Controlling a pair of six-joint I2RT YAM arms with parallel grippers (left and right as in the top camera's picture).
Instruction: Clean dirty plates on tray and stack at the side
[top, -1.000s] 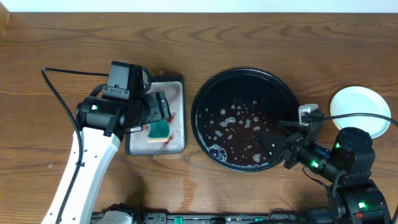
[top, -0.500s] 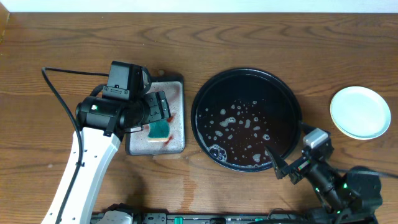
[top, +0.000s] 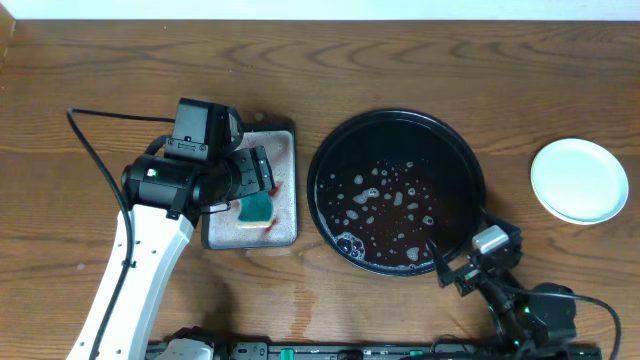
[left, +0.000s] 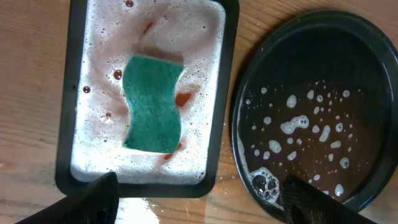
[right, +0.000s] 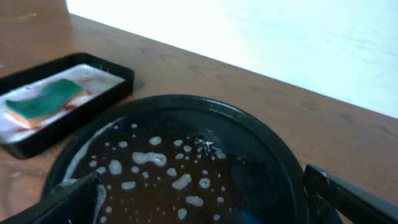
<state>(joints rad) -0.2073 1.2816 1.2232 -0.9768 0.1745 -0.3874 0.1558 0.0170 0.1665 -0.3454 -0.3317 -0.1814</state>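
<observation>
One large round tray (top: 400, 135) is seen at the middle of the table (top: 450, 70), with reddish water and foam flecks in it. One pale plate (top: 579, 180) is seen on bare wood to the right, well apart from it; whether others lie beneath cannot be told. One rectangular tray (left: 225, 99) of soapy water is set to the left, one green sponge (left: 152, 106) lying in it. The left gripper (top: 258, 175) is held spread above the sponge. The right gripper (top: 450, 270), likewise spread, is held at the round tray's near right rim.
</observation>
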